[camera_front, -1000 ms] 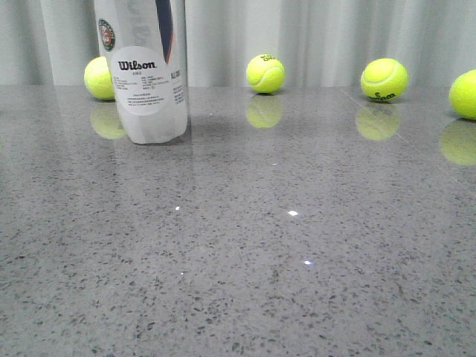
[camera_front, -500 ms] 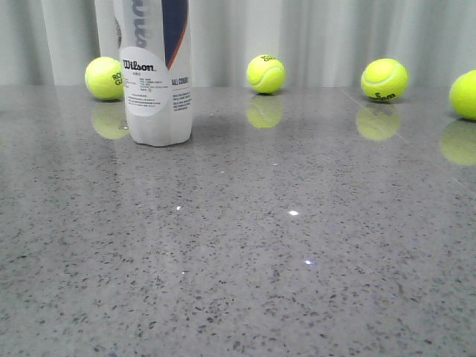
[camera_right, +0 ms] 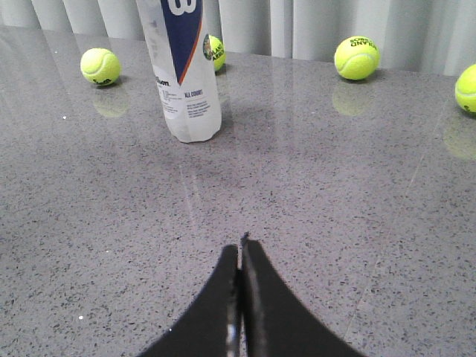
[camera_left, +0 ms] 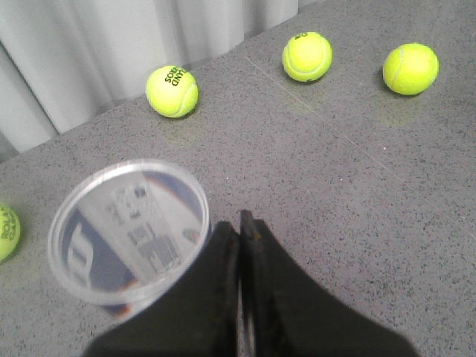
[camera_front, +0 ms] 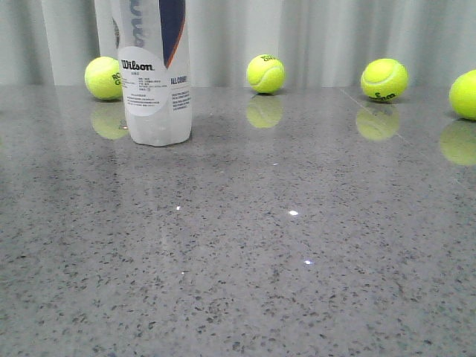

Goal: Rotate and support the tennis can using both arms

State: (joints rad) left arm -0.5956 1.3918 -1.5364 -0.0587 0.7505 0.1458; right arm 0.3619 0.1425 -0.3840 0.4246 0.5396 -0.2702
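One tennis can (camera_front: 155, 74) stands upright on the table (camera_front: 297, 245).

Tennis balls in the front view: four. One (camera_front: 103, 78) is beside the can, one (camera_front: 265, 74) is near the middle at the back, one (camera_front: 384, 79) is further right, and one (camera_front: 465, 94) is cut by the right edge.

Hands: two. The left hand (camera_left: 242, 223) and the right hand (camera_right: 242, 245) each show two fingers pressed together, holding nothing.
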